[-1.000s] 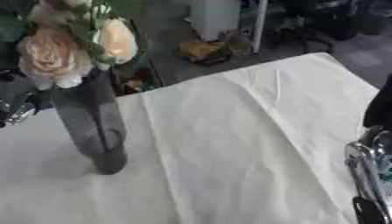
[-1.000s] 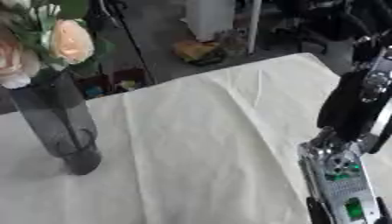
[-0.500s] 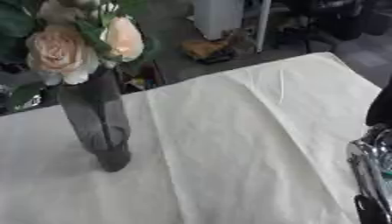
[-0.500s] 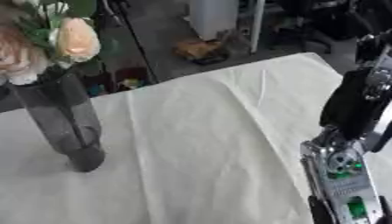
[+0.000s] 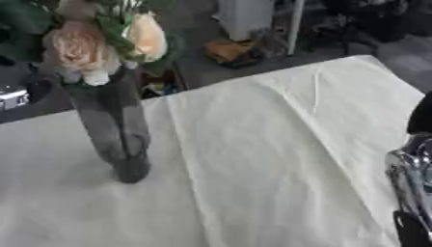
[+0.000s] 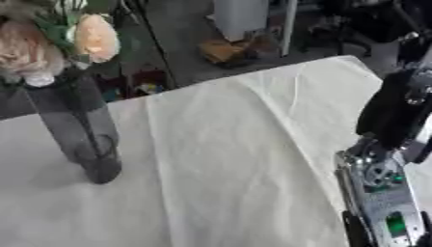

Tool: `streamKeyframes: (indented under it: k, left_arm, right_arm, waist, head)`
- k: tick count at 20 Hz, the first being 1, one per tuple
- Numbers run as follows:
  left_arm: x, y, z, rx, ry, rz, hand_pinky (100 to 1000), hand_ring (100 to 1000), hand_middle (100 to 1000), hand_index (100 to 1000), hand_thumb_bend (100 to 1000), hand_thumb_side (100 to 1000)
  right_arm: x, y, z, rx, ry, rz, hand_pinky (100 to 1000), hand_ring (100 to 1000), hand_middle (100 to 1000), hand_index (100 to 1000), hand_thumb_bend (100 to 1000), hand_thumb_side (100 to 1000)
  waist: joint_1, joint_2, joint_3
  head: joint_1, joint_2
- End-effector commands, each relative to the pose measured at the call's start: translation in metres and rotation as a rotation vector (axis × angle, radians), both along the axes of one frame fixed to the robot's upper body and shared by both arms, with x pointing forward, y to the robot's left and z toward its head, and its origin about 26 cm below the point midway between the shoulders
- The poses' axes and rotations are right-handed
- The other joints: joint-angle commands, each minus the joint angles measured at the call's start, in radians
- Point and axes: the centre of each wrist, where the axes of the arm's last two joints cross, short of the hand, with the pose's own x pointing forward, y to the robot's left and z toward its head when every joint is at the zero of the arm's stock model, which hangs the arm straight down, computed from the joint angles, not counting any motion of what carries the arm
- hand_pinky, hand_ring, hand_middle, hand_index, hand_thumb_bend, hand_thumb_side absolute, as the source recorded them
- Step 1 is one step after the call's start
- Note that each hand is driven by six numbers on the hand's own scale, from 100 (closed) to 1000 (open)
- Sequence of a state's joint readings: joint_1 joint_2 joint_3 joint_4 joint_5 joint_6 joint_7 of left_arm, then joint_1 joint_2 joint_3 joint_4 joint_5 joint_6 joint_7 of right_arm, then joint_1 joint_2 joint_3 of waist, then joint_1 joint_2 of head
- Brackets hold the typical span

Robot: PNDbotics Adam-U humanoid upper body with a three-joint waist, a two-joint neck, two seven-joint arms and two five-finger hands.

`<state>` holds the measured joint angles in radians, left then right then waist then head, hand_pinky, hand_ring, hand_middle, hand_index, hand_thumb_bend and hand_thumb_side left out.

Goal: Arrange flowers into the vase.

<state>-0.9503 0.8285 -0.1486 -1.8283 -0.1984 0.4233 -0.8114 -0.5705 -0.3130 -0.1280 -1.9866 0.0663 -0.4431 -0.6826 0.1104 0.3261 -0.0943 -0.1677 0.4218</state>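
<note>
While flowers [image 5: 101, 41] fill the vase [image 5: 114, 130] — right arm [image 6: 384, 178] well apart.

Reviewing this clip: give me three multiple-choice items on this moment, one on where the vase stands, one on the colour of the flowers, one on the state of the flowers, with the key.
1. Where does the vase stand on the table?
A. on the left part of the cloth
B. at the right edge, by the arm
C. on the floor beyond the table

2. What colour are the flowers?
A. deep red
B. pale peach and cream
C. blue

3. In what state are the flowers?
A. lying flat on the cloth
B. held in a hand above the table
C. standing in the vase

Key: 1 A, the dark see-through vase stands upright on the left of the cream cloth. 2 B, the flowers are peach and cream with green leaves. 3 C, their stems go down into the vase and the blooms sit above its mouth; no hand touches them, and the right arm shows at the right edge.
</note>
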Motion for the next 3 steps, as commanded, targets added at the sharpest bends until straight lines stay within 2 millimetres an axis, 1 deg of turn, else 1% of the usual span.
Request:
streamKeyframes:
  k: [1, 2, 3]
  left_arm:
    - [-0.025, 0.006, 0.016, -0.033, -0.019, 0.002, 1000, 1000, 1000, 1000, 231, 724]
    - [-0.032, 0.005, 0.017, -0.049, -0.042, -0.011, 1000, 1000, 1000, 1000, 236, 757]
    - [-0.039, 0.004, 0.018, -0.068, -0.071, -0.024, 1000, 1000, 1000, 1000, 235, 768]
  right_arm:
    - [-0.004, -0.003, 0.007, -0.005, -0.033, -0.01, 728, 814, 755, 830, 100, 664]
    - [-0.004, -0.003, 0.007, -0.005, -0.034, -0.011, 728, 814, 755, 830, 100, 664]
    - [-0.004, -0.003, 0.007, -0.005, -0.034, -0.012, 728, 814, 755, 830, 100, 664]
  waist:
    - [-0.009, -0.02, 0.004]
    - [-0.009, -0.019, 0.005]
    - [-0.01, -0.018, 0.006]
  head:
    - [0.003, 0.013]
    - [0.003, 0.016]
    - [0.004, 0.019]
